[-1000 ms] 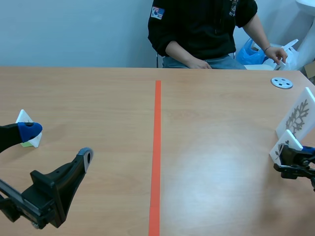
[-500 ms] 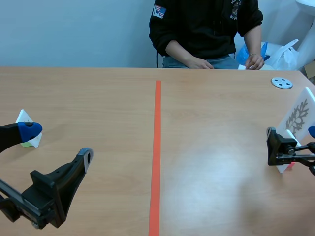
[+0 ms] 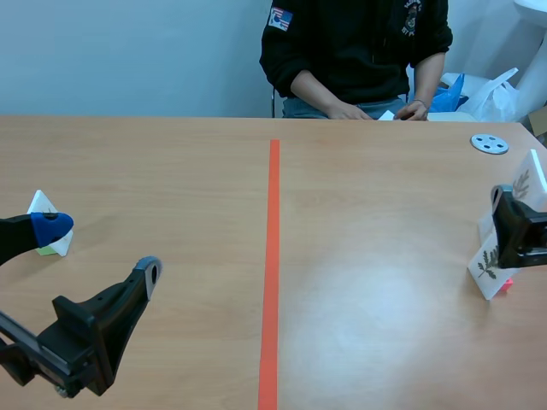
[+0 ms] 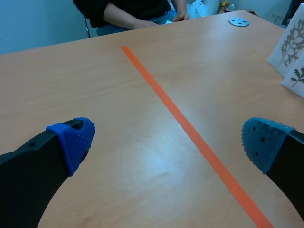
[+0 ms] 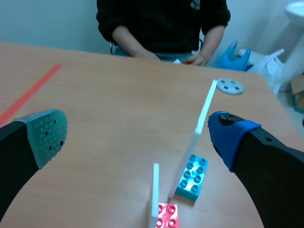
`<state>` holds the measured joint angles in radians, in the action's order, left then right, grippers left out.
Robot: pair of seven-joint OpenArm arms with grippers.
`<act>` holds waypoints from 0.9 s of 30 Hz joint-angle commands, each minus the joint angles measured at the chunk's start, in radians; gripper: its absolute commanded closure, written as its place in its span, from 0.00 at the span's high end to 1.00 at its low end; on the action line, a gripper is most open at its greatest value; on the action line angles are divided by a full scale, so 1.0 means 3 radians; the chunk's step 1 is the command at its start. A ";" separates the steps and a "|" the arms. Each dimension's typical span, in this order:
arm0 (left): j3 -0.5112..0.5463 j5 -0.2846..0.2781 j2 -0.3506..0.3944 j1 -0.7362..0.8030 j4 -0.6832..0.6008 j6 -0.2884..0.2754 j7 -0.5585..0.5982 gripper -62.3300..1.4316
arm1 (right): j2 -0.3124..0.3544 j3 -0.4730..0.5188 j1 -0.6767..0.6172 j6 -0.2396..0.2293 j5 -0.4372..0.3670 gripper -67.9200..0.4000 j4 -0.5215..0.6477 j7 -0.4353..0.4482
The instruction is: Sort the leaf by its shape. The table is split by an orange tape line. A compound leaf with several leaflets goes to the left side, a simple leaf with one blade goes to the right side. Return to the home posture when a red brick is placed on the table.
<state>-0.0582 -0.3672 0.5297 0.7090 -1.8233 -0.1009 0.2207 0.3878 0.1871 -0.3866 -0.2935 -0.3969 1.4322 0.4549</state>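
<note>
My left pincer (image 4: 168, 141) and right pincer (image 5: 137, 134) both gape empty. The small leaf card (image 3: 488, 263) stands at four o'clock, seemingly compound, so its move toward nine o'clock looks undone.

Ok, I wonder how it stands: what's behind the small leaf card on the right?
A pink brick sits behind the small card, at its foot; how they join is hidden. Further back, a bigger card stands by a blue brick.

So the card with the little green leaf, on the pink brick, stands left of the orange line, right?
Not quite: the card with the little green leaf, on the pink brick, stands right of the orange line, as the scene view shows.
</note>
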 commanded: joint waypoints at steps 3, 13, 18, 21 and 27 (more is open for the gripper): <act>0.0008 -0.0020 0.0009 -0.0010 -0.0025 0.0004 0.0072 1.00 | 0.0043 0.0159 -0.0252 -0.0108 -0.0038 0.90 0.0418 -0.0100; 0.0008 -0.0020 0.0010 -0.0010 -0.0025 0.0003 0.0071 1.00 | 0.0298 0.0187 -0.1019 -0.0334 -0.0051 0.97 0.1150 -0.0182; 0.0009 -0.0020 0.0010 -0.0009 -0.0025 0.0003 0.0069 1.00 | 0.0342 0.0186 -0.1184 -0.0423 -0.0051 1.00 0.1301 -0.0256; 0.0009 -0.0020 0.0010 -0.0009 -0.0025 0.0003 0.0069 1.00 | 0.0354 0.0186 -0.1205 -0.0425 -0.0061 1.00 0.1305 -0.0272; 0.0009 -0.0020 0.0010 -0.0009 -0.0025 0.0003 0.0070 1.00 | 0.0352 0.0186 -0.1204 -0.0423 -0.0061 1.00 0.1303 -0.0280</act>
<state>-0.0582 -0.3672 0.5297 0.7090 -1.8233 -0.1009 0.2207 0.4774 0.2401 -0.7620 -0.4236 -0.4007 1.8179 0.3573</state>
